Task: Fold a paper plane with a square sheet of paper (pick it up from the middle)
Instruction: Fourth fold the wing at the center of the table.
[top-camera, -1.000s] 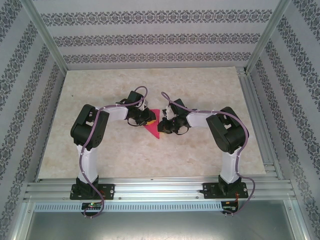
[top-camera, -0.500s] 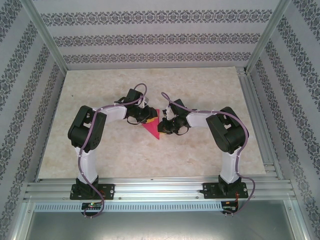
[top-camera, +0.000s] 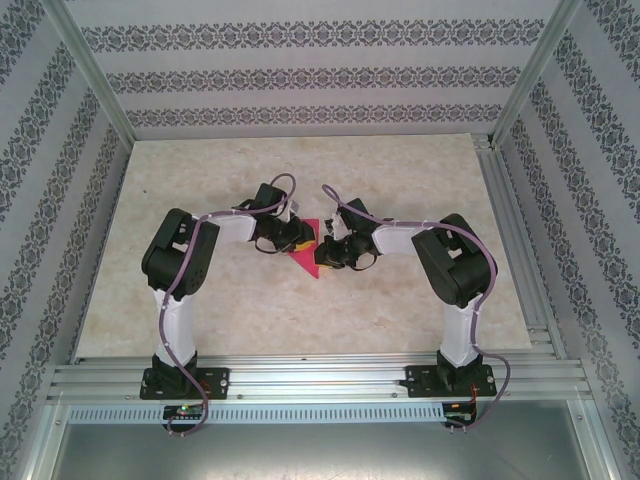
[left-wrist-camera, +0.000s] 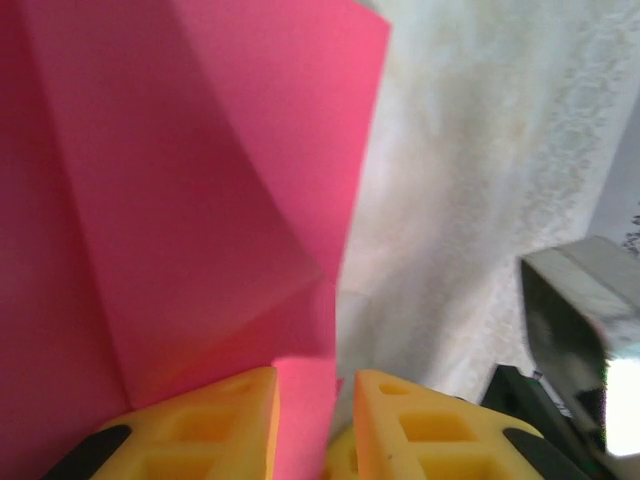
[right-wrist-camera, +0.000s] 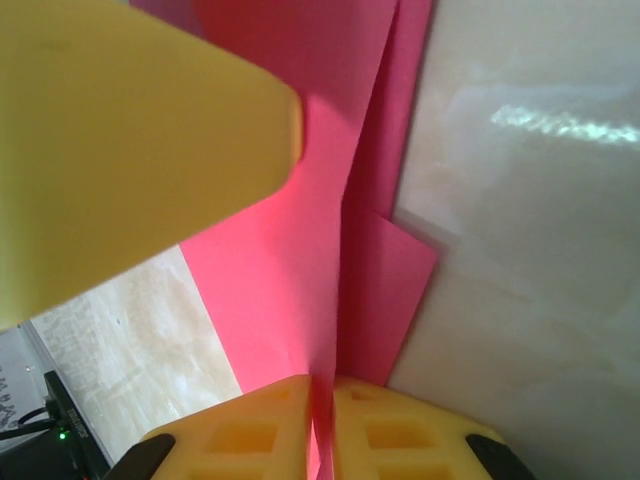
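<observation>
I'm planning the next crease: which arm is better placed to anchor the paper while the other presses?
Probably the right. The right gripper is nearly shut around a folded edge of the paper, so it can anchor. The left gripper has its jaws apart around a flap, leaving it freer to press.

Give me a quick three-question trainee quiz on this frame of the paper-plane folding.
1. True or false: the paper lies flat and uncreased on the table.
2. In the right wrist view, the right fingers are: A) spread wide over bare table; B) nearly together with a paper edge between them; C) holding a pen.
3. In the left wrist view, what stands between the left fingers?

Key: 1 false, because creases and layers show in both wrist views; 2 B; 3 the paper.
</observation>
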